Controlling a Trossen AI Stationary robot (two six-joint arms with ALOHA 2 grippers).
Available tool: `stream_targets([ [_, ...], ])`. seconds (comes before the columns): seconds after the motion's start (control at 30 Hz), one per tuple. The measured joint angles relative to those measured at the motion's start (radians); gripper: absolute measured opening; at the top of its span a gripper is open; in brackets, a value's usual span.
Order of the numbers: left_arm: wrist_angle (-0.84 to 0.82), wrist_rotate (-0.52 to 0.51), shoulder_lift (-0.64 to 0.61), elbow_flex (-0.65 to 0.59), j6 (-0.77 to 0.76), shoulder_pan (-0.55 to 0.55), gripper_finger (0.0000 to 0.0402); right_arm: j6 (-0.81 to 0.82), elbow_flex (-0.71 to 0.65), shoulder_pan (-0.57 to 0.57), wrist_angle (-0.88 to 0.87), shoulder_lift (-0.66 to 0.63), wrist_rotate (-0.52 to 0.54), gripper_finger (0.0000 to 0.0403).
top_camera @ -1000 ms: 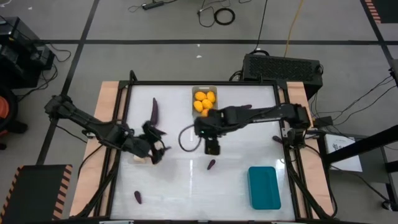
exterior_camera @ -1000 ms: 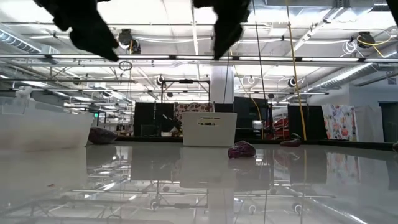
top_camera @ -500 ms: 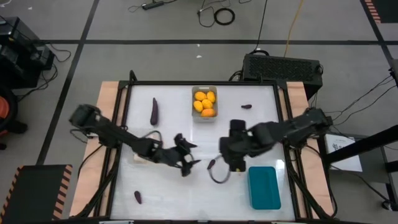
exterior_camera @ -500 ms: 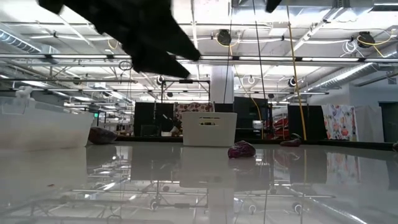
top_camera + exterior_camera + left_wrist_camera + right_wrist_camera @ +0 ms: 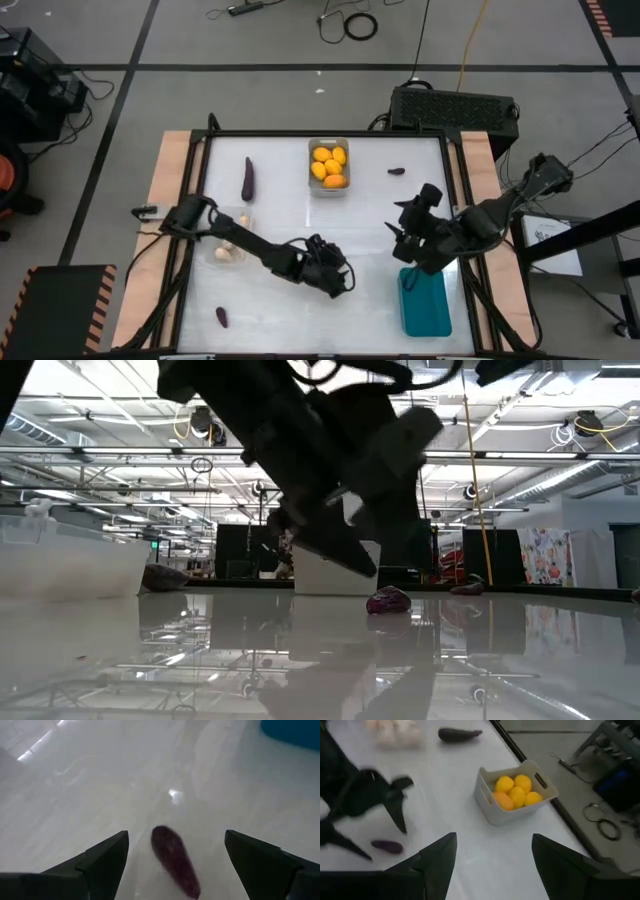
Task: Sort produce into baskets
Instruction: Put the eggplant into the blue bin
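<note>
A small dark purple eggplant piece point(image 5: 174, 859) lies on the white table; it also shows in the right wrist view point(image 5: 387, 846) and the low view point(image 5: 388, 600). My left gripper point(image 5: 338, 280) hangs open just over it, one finger on either side point(image 5: 176, 834). My right gripper point(image 5: 405, 237) is open and empty above the table point(image 5: 494, 836), by the far end of the teal bin point(image 5: 425, 303). The grey bin point(image 5: 329, 165) holds yellow-orange fruits point(image 5: 516, 790). The clear bin point(image 5: 228, 247) holds pale bulbs.
A long eggplant point(image 5: 247, 178) lies at the far left. A small purple piece point(image 5: 397, 171) lies at the far right and another point(image 5: 221, 317) near the front left. Bare table lies between the grey bin and the two grippers.
My left gripper has swung from beside the clear bin toward the table's right and near edge, ending over the small purple piece. My right gripper has moved from by the grey bin toward the near right, ending beside the teal bin.
</note>
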Motion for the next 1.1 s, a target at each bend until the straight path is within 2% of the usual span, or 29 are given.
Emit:
stream_targets([
  [0.2, -0.033, 0.000, 0.036, 0.022, -0.019, 0.000, 0.0336, 0.012, -0.166, 0.038, 0.178, -0.060, 0.000, 0.0251],
  [0.4, -0.063, 0.015, 0.044, 0.021, -0.024, 0.010, 0.0323, 0.029, -0.147, 0.041, 0.197, -0.067, 0.063, 0.0251],
  [0.53, -0.077, 0.019, 0.046, 0.021, 0.001, 0.009, 0.0280, 0.008, -0.141, 0.041, 0.250, -0.067, 0.098, 0.0251],
  [0.73, -0.071, 0.020, 0.046, 0.021, 0.056, 0.005, 0.0195, -0.032, -0.141, 0.041, 0.321, -0.067, 0.105, 0.0251],
  [0.9, -0.004, 0.022, 0.047, 0.020, 0.154, -0.005, 0.0138, -0.042, -0.141, 0.041, 0.315, -0.067, 0.104, 0.0251],
  [0.97, 0.070, 0.056, 0.047, 0.020, 0.215, -0.009, 0.0122, -0.034, -0.141, 0.041, 0.306, -0.064, 0.096, 0.0251],
  [1.1, 0.248, 0.196, 0.047, 0.020, 0.345, -0.013, 0.0100, -0.025, -0.141, 0.041, 0.277, -0.063, 0.043, 0.0251],
])
